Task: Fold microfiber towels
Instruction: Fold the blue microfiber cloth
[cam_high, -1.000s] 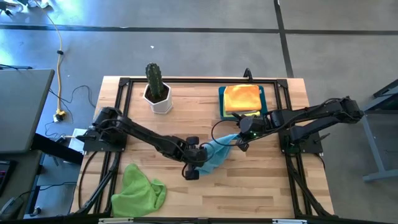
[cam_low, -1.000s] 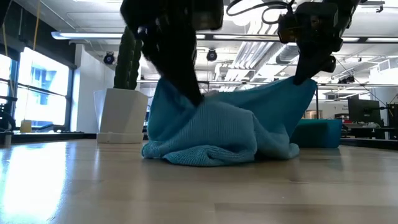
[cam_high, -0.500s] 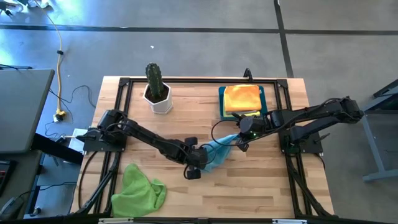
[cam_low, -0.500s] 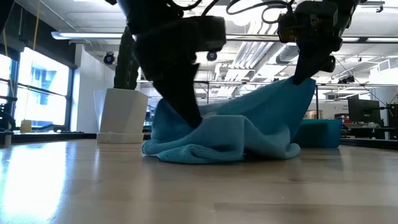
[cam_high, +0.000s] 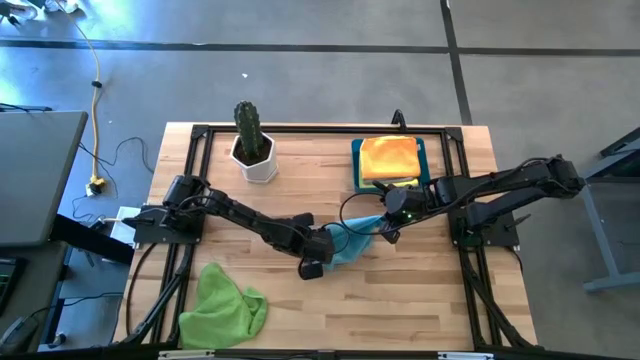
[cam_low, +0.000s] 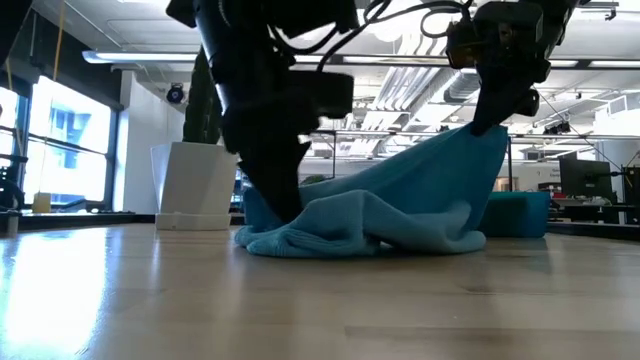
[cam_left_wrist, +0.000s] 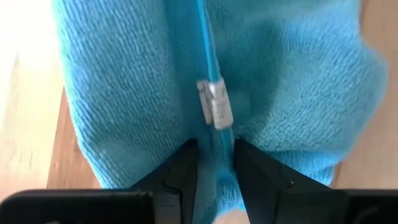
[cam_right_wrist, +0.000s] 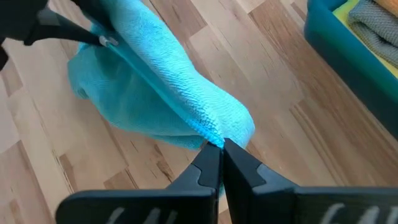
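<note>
The light blue microfiber towel (cam_high: 347, 245) lies crumpled at the table's middle, its left end on the wood and its right end raised. My left gripper (cam_left_wrist: 216, 165) points steeply down into the low left end (cam_low: 275, 215), fingers apart, with the hemmed edge and its white label (cam_left_wrist: 214, 102) between them. My right gripper (cam_right_wrist: 216, 149) is shut on the raised right end (cam_low: 487, 128). A folded orange towel (cam_high: 388, 155) sits in the blue bin. A lime green towel (cam_high: 225, 305) lies bunched near the front left. My left gripper stands open over the towel's hemmed edge (cam_left_wrist: 214, 140), coming from above. Cloth fills the gap between the fingers (cam_left_wrist: 186, 168); whether they still press on it I cannot tell. That end rests on the table. My right gripper pinches the towel's edge at its right end (cam_right_wrist: 208, 132) between its two fingertips, slanting down from the table's right. That end is lifted clear (cam_low: 480, 140), and the cloth slopes down from it, fairly taut, to the heap on the table.
The blue bin (cam_high: 357, 165) with folded towels stands at the far right, close behind my right gripper. A cactus in a white pot (cam_high: 253, 150) stands at the far left. Black frame rails (cam_high: 300, 130) run along the table's edges. Bare wood lies along the near side.
My left gripper has gone down to the table and a little toward the back, tipping steeper. The towel's left end, held up in a peak before, has sunk with it into a low heap on the wood. The right end has stayed raised.
</note>
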